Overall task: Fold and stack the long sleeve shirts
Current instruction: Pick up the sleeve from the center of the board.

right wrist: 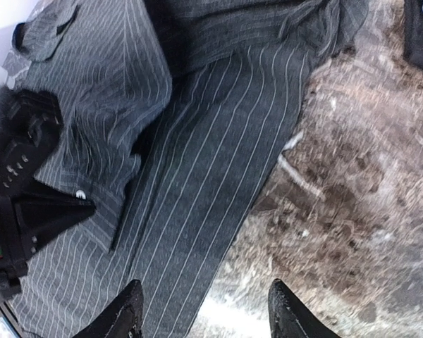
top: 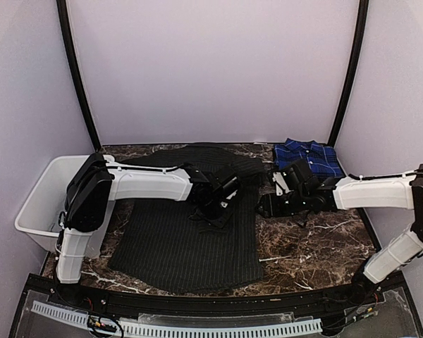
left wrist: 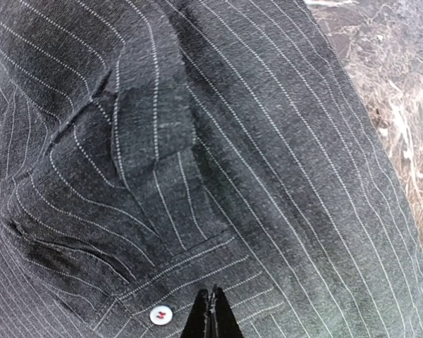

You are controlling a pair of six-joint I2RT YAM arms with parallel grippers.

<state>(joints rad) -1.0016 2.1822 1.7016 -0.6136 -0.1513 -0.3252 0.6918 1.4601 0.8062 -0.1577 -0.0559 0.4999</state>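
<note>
So the dark brown marble-look table (top: 317,246) has the black pinstriped button-up shirt (top: 183,246) spread across the middle, a white plastic bin (top: 39,204) at 9 o'clock and the blue-and-navy plaid shirt (top: 309,156) lying at 1 o'clock. The left gripper (left wrist: 213,313) has its jaws squeezed together right at the black shirt's cuff, next to a little white button (left wrist: 160,314), but I can't tell if any cloth's pinched. The right gripper (right wrist: 203,296) is over that shirt's 3 o'clock edge, jaws apart, holding nothing.

The pinstriped shirt (top: 183,239) is black with thin pale lines, and its cuff button (left wrist: 160,314) is white. To its right lies a plaid shirt (top: 309,156) in blue and navy; to its left is a white bin (top: 39,204). The table (top: 317,246) is dark brown marble with white veins.
</note>
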